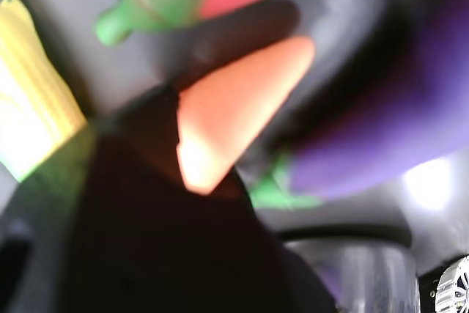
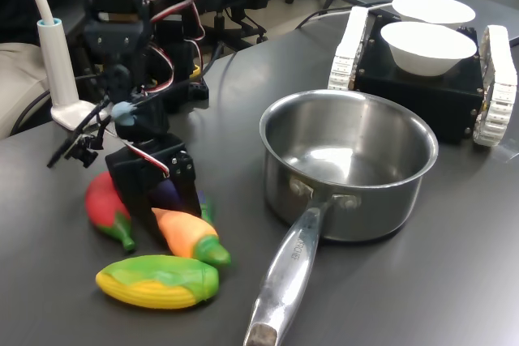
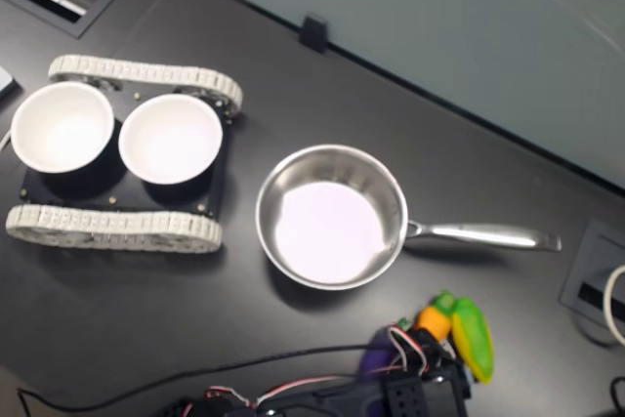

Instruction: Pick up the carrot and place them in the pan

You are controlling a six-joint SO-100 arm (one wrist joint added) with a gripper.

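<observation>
Down on the dark tabletop (image 2: 454,281), the fingers (image 2: 166,200) sit over the carrot's (image 2: 188,232) pointed end; whether they pinch it, I cannot tell. Corn (image 2: 158,281) lies just beside, a red chili (image 2: 105,207) behind. The pan (image 2: 349,164) stands empty at the first exterior view's right.

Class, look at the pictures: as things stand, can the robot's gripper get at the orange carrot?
Probably yes. The gripper is already down at the carrot; the wrist view shows the carrot uncovered. The corn and chili crowd it.
</observation>
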